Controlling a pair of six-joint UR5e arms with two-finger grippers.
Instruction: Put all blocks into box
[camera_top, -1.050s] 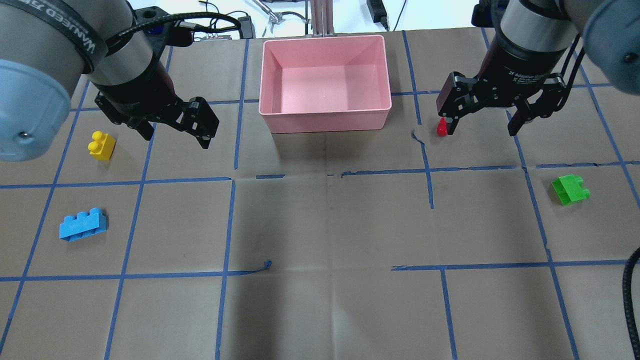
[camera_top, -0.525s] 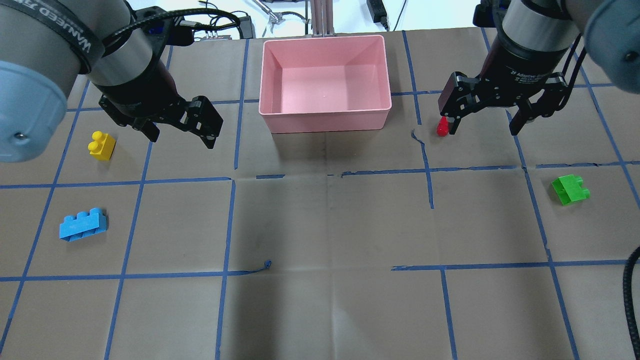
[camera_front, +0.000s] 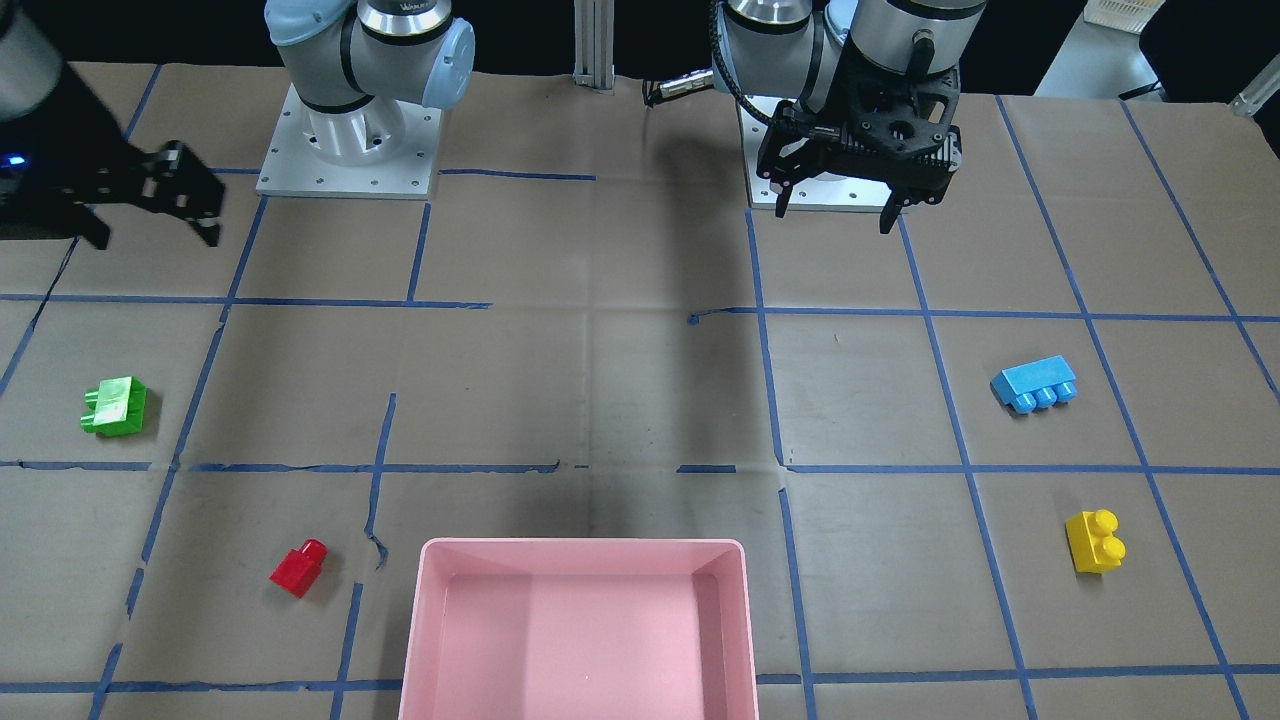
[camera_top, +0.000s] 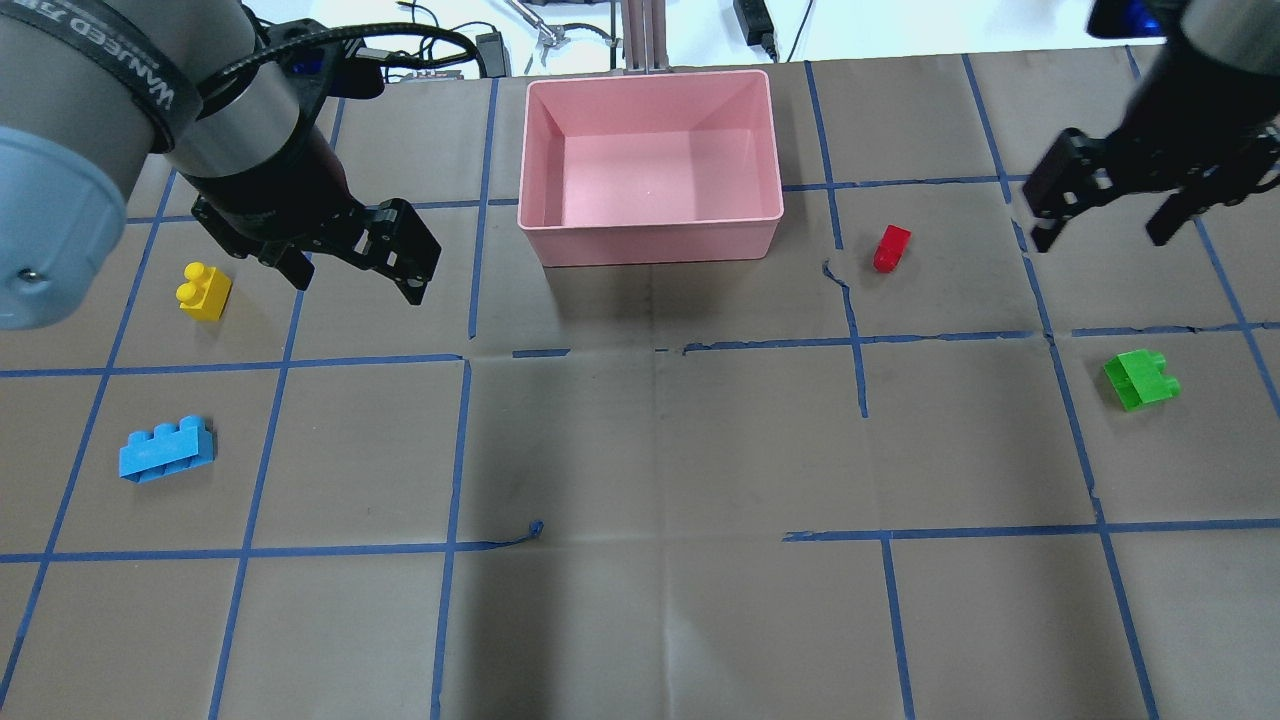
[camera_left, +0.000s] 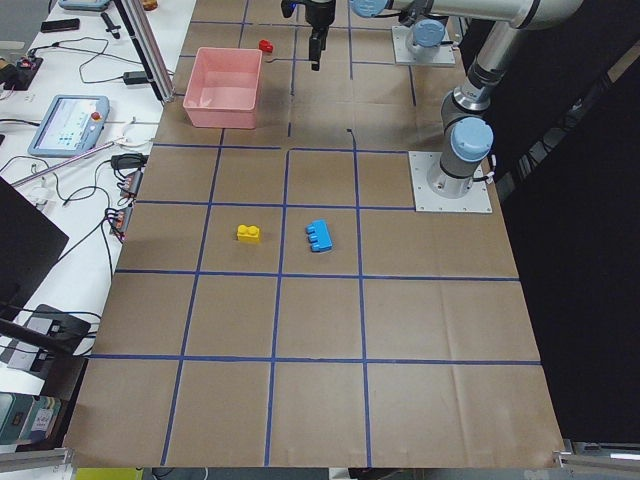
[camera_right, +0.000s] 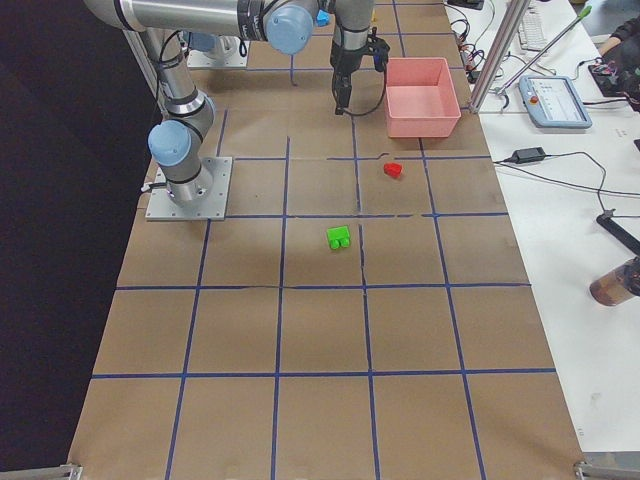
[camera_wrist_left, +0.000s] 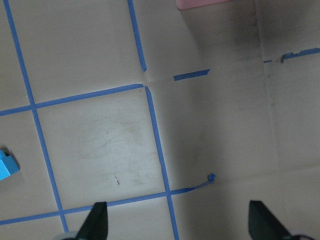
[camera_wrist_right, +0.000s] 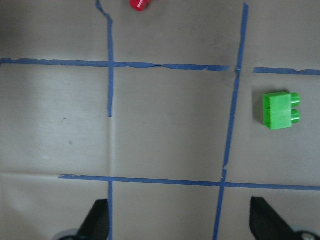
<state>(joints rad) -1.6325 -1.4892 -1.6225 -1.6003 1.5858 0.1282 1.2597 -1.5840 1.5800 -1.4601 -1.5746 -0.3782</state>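
Barely begun, to judge by the layout: none of the four blocks inside the box (camera_top: 650, 245), its pink floor bare. Set at the far middle of the counter (camera_top: 650, 450), open side up.

All four blocks loose on the counter, none gripped.
- **Left half:** yellow (camera_top: 204, 291) just beside the left end effector (camera_top: 355, 285), on its outer side. Blue (camera_top: 165, 450) closer to the robot, well apart from the box.
- **Right half:** red (camera_top: 890, 247) near the box's front right corner, not touching it. Green (camera_top: 1140, 378) farther out and closer to the robot, tipped on its side with studs pointing sideways.

Left end effector: fingers spread wide, nothing between them, hovering between yellow and the box.

Right end effector (camera_top: 1100, 240): likewise spread and empty, raised over the counter outward of red. From its wrist view, green off to one side and red at the top edge, neither between the fingers.

Left to do, as judged: everything. Four pick-ups, four carries, four drops into the box. Probable split by side: yellow and blue for the left end effector, red and green for the right. Probably fiddliest: red, so tiny that little surface is offered for clamping.
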